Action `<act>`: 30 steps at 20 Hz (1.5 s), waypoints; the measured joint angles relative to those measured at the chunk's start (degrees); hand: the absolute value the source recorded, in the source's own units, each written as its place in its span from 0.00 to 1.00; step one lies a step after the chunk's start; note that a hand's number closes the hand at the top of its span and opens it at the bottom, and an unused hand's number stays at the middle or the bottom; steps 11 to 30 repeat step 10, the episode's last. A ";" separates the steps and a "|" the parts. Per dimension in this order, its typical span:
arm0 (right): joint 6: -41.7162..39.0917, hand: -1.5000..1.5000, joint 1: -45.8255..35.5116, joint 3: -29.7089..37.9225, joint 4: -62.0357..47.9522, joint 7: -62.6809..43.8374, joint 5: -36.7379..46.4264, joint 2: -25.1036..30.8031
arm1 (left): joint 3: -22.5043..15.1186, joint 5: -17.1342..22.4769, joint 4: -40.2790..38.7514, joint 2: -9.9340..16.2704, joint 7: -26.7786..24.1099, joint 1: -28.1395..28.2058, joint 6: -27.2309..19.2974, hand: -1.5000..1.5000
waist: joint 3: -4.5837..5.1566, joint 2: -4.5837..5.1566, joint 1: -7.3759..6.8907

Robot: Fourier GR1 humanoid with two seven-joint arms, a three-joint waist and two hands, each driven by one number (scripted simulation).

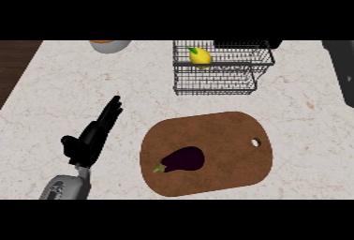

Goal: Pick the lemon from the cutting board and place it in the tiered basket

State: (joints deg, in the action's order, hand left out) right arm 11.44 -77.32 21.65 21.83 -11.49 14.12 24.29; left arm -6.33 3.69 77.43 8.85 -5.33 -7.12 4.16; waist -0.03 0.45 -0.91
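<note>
**A:** What is in view from above?

**B:** A pale, marbled surface seen from steeply overhead. Near the middle, toward the bottom, lies a brown cutting board with rounded corners and a small hole near its right edge.

**A:** Is the lemon on the board?

**B:** No. The lemon is yellow with a small green tip, and it sits inside the wire basket at the top of the view, in the upper tier, toward its left side. The basket is black wire and stands well apart from the board, beyond its far edge.

**A:** What is on the board, then?

**B:** A dark purple eggplant with a green stem pointing lower left. It rests on the board's lower left part.

**A:** Where are the robot hands?

**B:** Only the left robot hand shows, at the left side, coming up from a grey forearm at the lower edge. Its black fingers are stretched out straight and together, pointing up and slightly right, with the thumb sticking out to the left. It holds nothing and lies just left of the board, without touching it. The right robot hand is out of sight.

**A:** Anything else?

**B:** A grey bowl with something orange inside is cut off by the top edge, upper left. A dark strip runs along the right edge; I cannot tell what it is.
</note>
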 measured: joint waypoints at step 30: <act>-12.96 0.00 10.80 9.22 -1.00 10.48 -7.96 17.56 | 0.24 -0.19 0.87 -0.13 0.70 -0.13 0.15 0.50 | -0.08 0.22 -0.07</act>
